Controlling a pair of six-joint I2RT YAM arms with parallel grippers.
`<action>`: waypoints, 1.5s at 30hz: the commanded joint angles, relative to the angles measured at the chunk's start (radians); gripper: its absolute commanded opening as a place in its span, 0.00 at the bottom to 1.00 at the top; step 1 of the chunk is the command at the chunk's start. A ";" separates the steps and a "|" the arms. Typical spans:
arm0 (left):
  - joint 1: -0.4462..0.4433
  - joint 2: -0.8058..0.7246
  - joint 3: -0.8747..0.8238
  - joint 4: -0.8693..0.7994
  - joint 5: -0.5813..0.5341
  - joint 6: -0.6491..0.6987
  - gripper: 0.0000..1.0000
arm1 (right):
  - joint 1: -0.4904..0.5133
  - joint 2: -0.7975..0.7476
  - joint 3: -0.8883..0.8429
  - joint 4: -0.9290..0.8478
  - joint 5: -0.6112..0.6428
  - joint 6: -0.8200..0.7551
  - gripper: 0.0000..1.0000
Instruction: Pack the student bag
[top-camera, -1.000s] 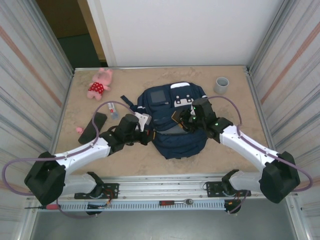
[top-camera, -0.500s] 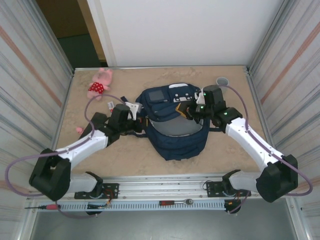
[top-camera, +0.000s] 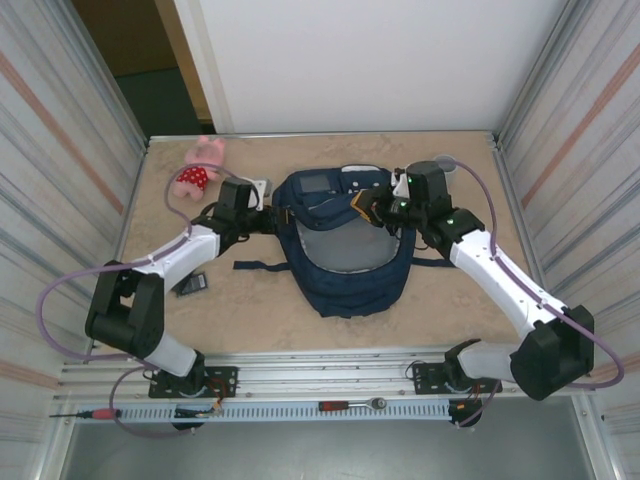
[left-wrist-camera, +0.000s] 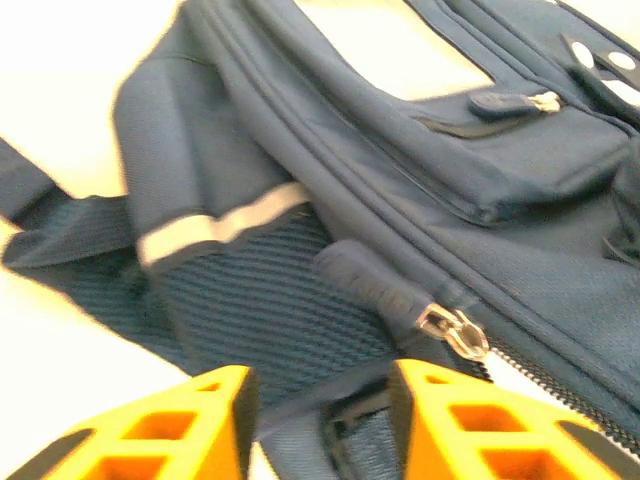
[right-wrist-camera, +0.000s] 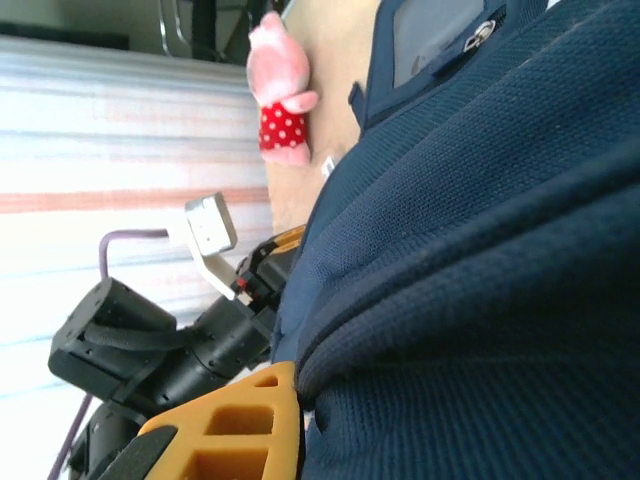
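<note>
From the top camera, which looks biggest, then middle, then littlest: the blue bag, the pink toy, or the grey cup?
1. The student bag, by far the largest.
2. The pink toy.
3. The grey cup, probably; only part of its rim shows, so that place is unsure.

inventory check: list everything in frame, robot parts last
bag: 1, navy, table centre, top open with grey lining showing
plush: 1, pink with a red dotted dress, far left
cup: 1, grey, far right, partly behind the right arm
black item: 1, flat, near left, partly under the left arm; can't tell what it is
screwdriver: 1, red handle, front rail, left
ratchet: 1, red and silver, front rail, centre
table: 1, beige
left gripper: orange fingers, open, at the bag's left side by a zip pull
right gripper: orange fingers, shut on the bag's top rim
</note>
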 joint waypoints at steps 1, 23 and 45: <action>0.009 -0.072 0.033 -0.082 -0.039 -0.019 0.52 | 0.020 -0.013 -0.025 0.146 0.164 0.063 0.00; 0.004 -0.356 -0.224 -0.242 0.010 -0.301 0.69 | 0.179 0.029 -0.181 -0.051 0.239 0.053 0.48; 0.460 -0.035 0.238 -0.813 0.024 0.554 0.89 | 0.111 -0.087 0.210 -0.668 0.277 -0.502 0.64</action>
